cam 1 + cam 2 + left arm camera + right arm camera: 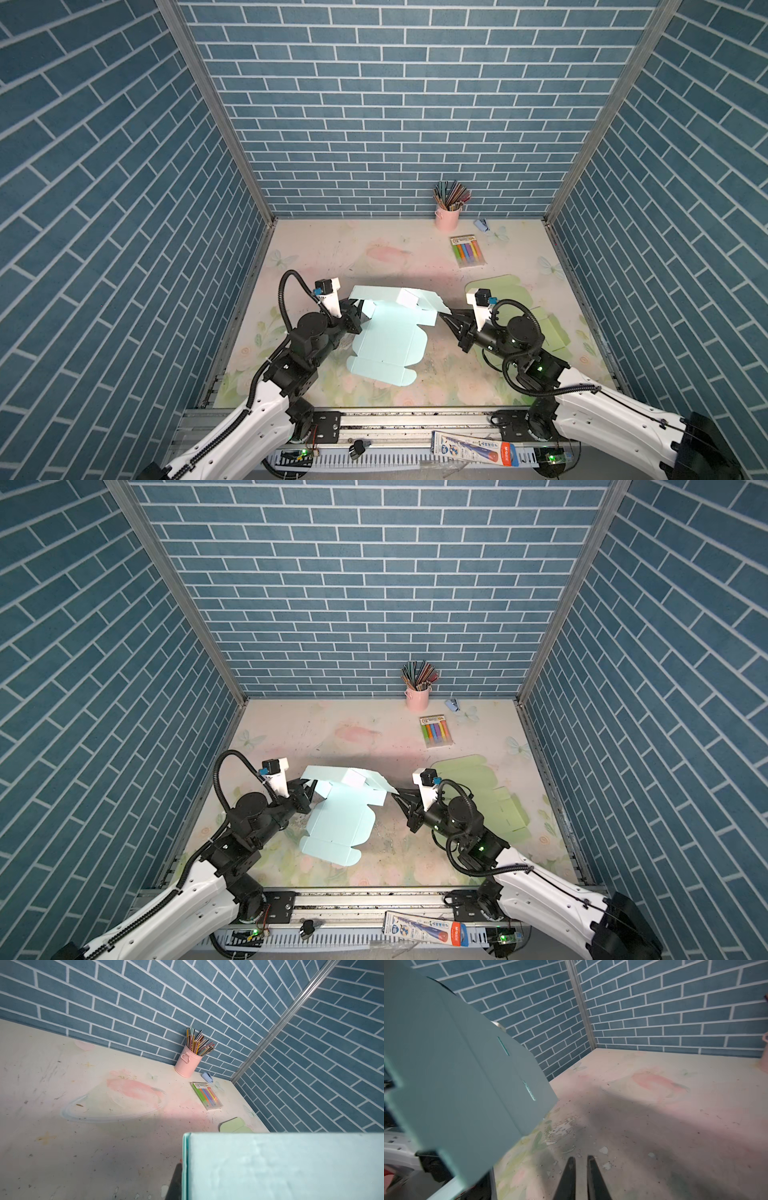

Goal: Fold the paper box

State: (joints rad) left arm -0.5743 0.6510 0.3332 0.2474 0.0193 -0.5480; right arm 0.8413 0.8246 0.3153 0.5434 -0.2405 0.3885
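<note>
1. At the left of both top views, the left pincer (365,313) is closed on the left edge of the paper box (386,340). In the left wrist view one dark fingertip (176,1176) is seen against the edge of a raised panel.
2. The pale blue paper box is found mid-counter, between the two arms. Its near part hangs in the air above the counter (332,257). Its far part is lifted and partly folded, with a white face shown.
3. The right pincer (446,312) is held just beside the box's right corner flap; whether it touches cannot be told. In the right wrist view its fingers (571,1167) are parted by a narrow gap, and nothing is gripped between them.
4. Flat green sheets (496,286) are laid on the counter at the right, partly covered by the right arm.
5. At the far right rear, a pink cup of pencils (447,218) is stood against the wall. A marker pack (466,251) is laid in front of it, and a small blue object (482,225) is just beside it.
</note>
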